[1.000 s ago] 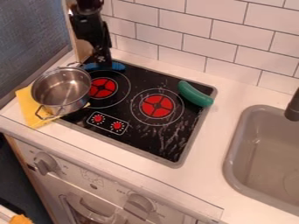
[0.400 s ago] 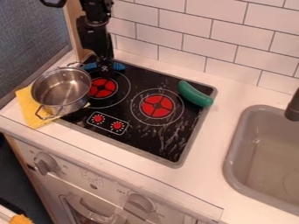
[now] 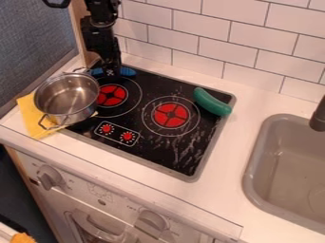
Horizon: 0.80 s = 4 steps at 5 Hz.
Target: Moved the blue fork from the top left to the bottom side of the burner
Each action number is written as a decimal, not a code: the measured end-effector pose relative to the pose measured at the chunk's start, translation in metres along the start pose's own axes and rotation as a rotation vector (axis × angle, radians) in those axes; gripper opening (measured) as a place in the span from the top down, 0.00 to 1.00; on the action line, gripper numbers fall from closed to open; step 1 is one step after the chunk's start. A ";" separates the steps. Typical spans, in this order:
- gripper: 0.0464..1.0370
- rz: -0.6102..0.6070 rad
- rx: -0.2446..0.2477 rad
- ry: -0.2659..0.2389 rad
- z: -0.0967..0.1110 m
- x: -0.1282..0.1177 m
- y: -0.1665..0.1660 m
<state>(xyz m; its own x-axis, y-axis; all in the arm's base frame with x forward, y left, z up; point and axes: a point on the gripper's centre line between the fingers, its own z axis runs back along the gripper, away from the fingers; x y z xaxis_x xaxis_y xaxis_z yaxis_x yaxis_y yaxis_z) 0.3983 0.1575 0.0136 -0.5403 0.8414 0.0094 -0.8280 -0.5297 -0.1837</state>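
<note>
My gripper (image 3: 110, 74) points down at the blue fork (image 3: 129, 71), at the back left of the black stove top (image 3: 158, 154). I can't tell if my gripper is open or closed, or if it pinches the fork. Blue bits peek out on both sides of me, just behind the left red burner (image 3: 112, 95). A shiny pot (image 3: 66, 97) sits near, over a yellow cloth (image 3: 26, 111). A green toy veggie (image 3: 213, 102) lies by the right edge.
</note>
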 end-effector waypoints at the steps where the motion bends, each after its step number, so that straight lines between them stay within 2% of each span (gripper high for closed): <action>1: 0.62 0.001 0.003 -0.001 -0.001 0.001 0.001; 3: 0.63 -0.010 -0.012 -0.003 0.000 0.000 0.003; 4: 0.63 -0.044 -0.017 0.036 0.002 -0.006 0.003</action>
<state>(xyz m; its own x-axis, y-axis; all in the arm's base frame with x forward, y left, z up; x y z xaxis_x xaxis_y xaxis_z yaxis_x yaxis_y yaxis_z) 0.3986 0.1509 0.0147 -0.4977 0.8672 -0.0175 -0.8478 -0.4907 -0.2011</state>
